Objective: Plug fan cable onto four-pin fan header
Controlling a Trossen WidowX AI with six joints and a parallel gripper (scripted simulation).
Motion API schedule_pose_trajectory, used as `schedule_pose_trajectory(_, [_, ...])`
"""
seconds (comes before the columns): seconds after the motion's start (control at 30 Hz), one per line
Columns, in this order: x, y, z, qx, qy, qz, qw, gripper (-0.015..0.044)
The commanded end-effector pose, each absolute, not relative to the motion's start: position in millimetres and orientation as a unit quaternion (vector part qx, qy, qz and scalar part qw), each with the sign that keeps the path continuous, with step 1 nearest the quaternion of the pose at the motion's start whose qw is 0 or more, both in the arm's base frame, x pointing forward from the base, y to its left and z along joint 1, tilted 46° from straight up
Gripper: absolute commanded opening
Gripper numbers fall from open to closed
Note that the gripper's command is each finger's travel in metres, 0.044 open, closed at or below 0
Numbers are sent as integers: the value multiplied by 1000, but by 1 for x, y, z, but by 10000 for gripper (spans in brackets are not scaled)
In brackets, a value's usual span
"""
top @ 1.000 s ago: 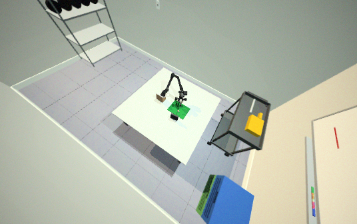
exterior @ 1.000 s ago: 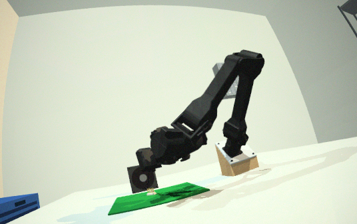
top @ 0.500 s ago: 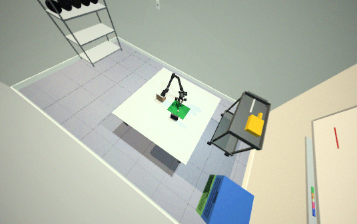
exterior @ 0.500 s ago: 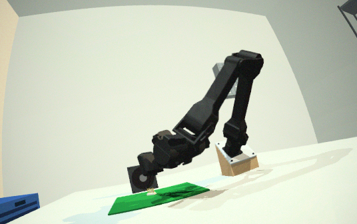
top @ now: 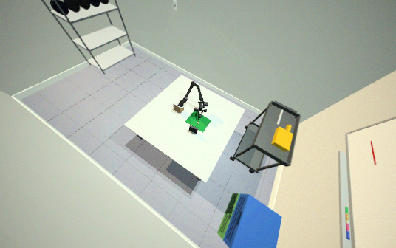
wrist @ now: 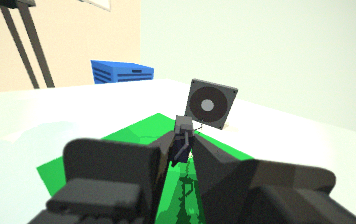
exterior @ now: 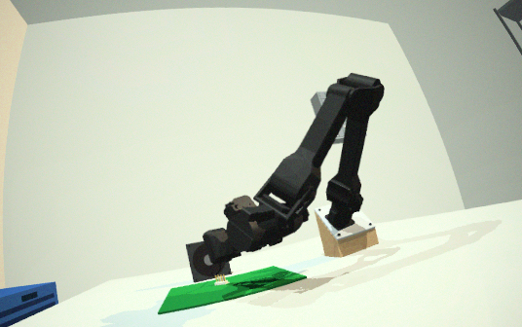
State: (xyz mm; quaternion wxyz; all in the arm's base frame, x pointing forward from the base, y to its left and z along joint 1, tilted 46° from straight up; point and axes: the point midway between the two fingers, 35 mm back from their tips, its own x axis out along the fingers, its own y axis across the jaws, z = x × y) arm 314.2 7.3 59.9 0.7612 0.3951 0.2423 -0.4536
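Observation:
The green board [top: 204,125] [exterior: 187,298] [wrist: 127,137] lies on the table. Its small pale header [exterior: 221,281] shows bare upright pins in the exterior view; in the wrist view it is mostly hidden behind the plug and fingers. My gripper [wrist: 183,136] is shut on the grey and dark plug [wrist: 184,123], with thin cable loops beside it. The gripper is tilted far over, low above the board. In the exterior view the fingertips are hard to make out, and the gap between plug and header cannot be judged. The square black fan [top: 193,129] [exterior: 196,255] [wrist: 207,105] stands beyond the board.
The arm's wooden base block [top: 178,108] [exterior: 341,247] stands on the white table [top: 162,125]. A black cart [top: 258,129] with a yellow object [top: 283,139] stands beside the table. A blue box [top: 255,221] [wrist: 125,71] stands farther off.

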Motion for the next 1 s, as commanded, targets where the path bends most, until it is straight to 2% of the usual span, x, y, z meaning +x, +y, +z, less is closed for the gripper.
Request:
schedule_pose_trajectory(0.0, [315,9,57,394,240,-455,762,0])
schedule_pose_trajectory(0.97, [317,27,40,394,240,-455,761,0])
